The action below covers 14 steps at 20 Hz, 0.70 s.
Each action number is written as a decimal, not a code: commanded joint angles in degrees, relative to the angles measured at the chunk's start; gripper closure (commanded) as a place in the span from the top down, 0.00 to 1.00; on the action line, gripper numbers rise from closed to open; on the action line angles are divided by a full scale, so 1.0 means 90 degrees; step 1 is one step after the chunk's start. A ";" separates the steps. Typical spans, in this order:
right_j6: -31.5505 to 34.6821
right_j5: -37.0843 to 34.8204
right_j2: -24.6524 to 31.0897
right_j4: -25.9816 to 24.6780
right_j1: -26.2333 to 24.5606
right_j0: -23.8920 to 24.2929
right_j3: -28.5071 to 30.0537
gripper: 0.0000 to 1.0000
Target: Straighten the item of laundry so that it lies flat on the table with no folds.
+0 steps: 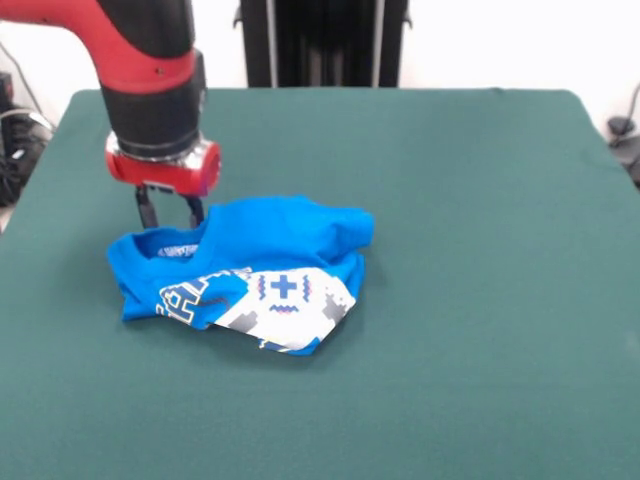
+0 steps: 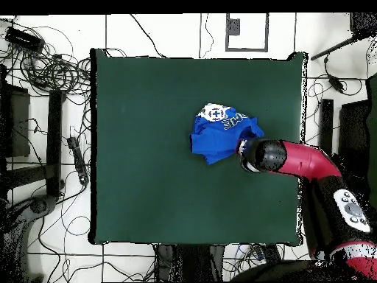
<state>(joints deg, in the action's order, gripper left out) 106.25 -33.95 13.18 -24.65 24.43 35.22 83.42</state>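
Laundry first: the blue T-shirt point(image 1: 262, 268) lay bunched in a heap on the green table point(image 1: 470, 200), left of centre in your front view, its white pixel graphic twisted to the near side and the collar label facing up at the far left. Your gripper point(image 1: 170, 211) stood at that collar edge, its two dark fingers point(image 1: 146, 209) apart and pointing down just behind the cloth, with nothing visibly held between them. From overhead, the arm point(image 2: 294, 158) covered that same corner of the shirt, so contact could not be confirmed. The risk, as I judged it, was pinching several layers at once and dragging the whole bundle instead of unfolding it, or closing only on the table cover.
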 commanded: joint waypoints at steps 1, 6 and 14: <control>0.1525 0.0529 -0.0148 0.0383 -0.0590 -0.0768 -0.0515 1.00; 0.1852 0.1103 -0.0381 0.0559 -0.1121 -0.1078 -0.0745 1.00; 0.1874 0.1618 -0.0581 0.0889 -0.1326 -0.1293 -0.0668 1.00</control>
<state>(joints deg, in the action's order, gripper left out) 106.87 -31.50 5.85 -20.05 20.86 27.14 79.05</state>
